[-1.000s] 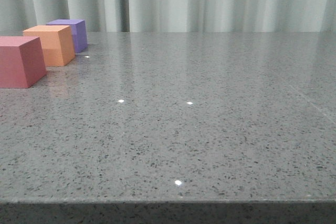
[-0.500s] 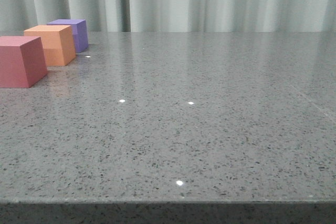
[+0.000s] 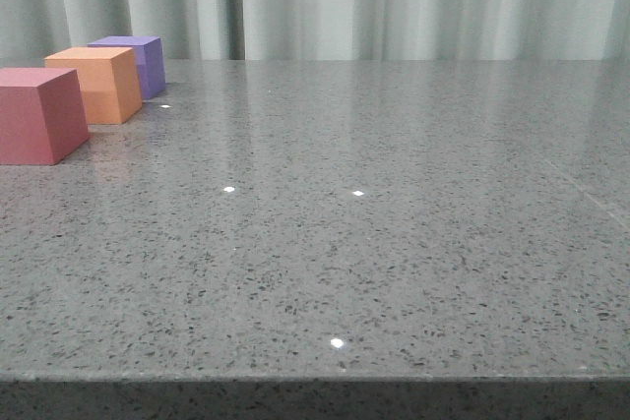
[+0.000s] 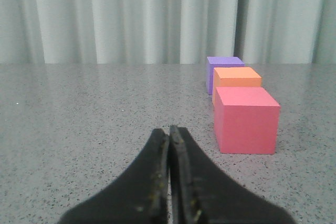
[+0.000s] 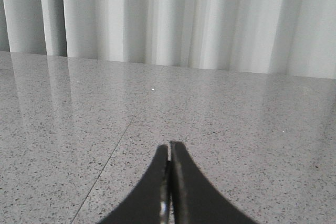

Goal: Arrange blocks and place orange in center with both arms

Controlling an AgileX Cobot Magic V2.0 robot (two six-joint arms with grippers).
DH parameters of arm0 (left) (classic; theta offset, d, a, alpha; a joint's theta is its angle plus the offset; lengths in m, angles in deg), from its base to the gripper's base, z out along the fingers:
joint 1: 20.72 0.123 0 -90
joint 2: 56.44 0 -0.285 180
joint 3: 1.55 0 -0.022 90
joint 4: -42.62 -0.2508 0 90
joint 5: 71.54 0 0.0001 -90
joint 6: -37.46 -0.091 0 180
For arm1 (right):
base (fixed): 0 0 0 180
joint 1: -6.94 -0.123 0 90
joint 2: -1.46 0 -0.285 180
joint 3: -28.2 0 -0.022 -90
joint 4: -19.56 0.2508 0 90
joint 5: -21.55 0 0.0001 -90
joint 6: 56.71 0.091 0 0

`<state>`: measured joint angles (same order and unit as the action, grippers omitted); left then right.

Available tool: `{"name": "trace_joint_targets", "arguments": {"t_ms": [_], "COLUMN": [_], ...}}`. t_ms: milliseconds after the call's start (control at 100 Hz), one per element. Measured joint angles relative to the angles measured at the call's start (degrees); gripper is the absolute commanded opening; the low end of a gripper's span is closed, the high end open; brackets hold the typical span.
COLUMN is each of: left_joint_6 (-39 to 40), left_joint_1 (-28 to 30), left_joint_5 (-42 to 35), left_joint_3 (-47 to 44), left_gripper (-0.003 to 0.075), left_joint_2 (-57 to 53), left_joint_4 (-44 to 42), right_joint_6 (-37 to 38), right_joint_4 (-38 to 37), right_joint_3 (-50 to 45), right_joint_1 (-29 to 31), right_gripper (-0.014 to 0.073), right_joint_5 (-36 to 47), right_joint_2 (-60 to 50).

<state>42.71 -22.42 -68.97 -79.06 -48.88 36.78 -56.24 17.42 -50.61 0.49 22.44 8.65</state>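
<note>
Keeping my left claw [image 4: 169,135] and right claw [image 5: 169,148] pinched closed and empty, I am judging the orange cube [image 3: 98,84], sitting mid-row at the surface's [image 3: 394,243] far left, light, rigid, best gripped across flat opposite faces.

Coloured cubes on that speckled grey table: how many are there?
3, in a line at the table's far left: a matte red-pink cube nearest, a matte orange cube behind it, a matte purple cube farthest back. The frame edge may hide others.
</note>
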Motion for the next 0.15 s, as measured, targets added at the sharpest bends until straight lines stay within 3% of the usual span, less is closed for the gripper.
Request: {"name": "trace_joint_targets", "arguments": {"t_ms": [150], "left_joint_6": [0.0], "left_joint_1": [0.0], "left_joint_5": [0.0], "left_joint_3": [0.0], "left_gripper": [-0.002], "left_joint_2": [0.0], "left_joint_4": [0.0], "right_joint_6": [0.0], "right_joint_4": [0.0], "right_joint_3": [0.0], "right_joint_1": [0.0], "right_gripper": [-0.0068], "right_joint_5": [0.0], "right_joint_2": [0.0]}}
